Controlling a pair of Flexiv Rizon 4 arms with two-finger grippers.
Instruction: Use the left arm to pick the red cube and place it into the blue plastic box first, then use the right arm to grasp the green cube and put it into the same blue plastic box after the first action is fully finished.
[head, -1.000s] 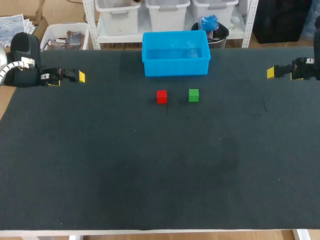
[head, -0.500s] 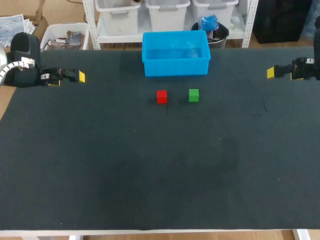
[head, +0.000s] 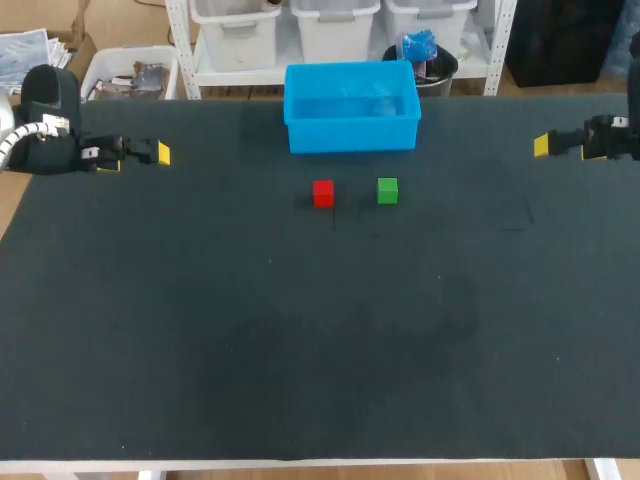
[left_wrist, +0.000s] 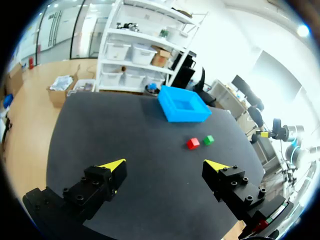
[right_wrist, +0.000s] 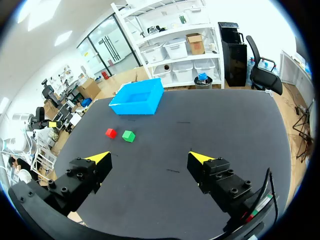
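**Both cubes on the mat, blue box bare: nothing yet placed**

At the table's left edge, the left gripper (left_wrist: 165, 164) hangs with its yellow-tipped jaws spread wide and nothing between them, well apart from its target. Near the middle of the dark table (head: 300, 350), the red cube (head: 323, 193) sits on the mat just in front of the blue plastic box (head: 350, 133), with the green cube (head: 388, 190) near it on the right, the two apart and not touching. The box stands at the far edge behind them, and no cube shows inside it (the left wrist view looks into its open top). At the right edge, the right gripper (right_wrist: 150, 157) likewise hangs with jaws spread and empty, well clear of the cubes. By this showing, neither step has been done: the left arm's pick of the red cube comes first, and the green cube's turn waits on that.
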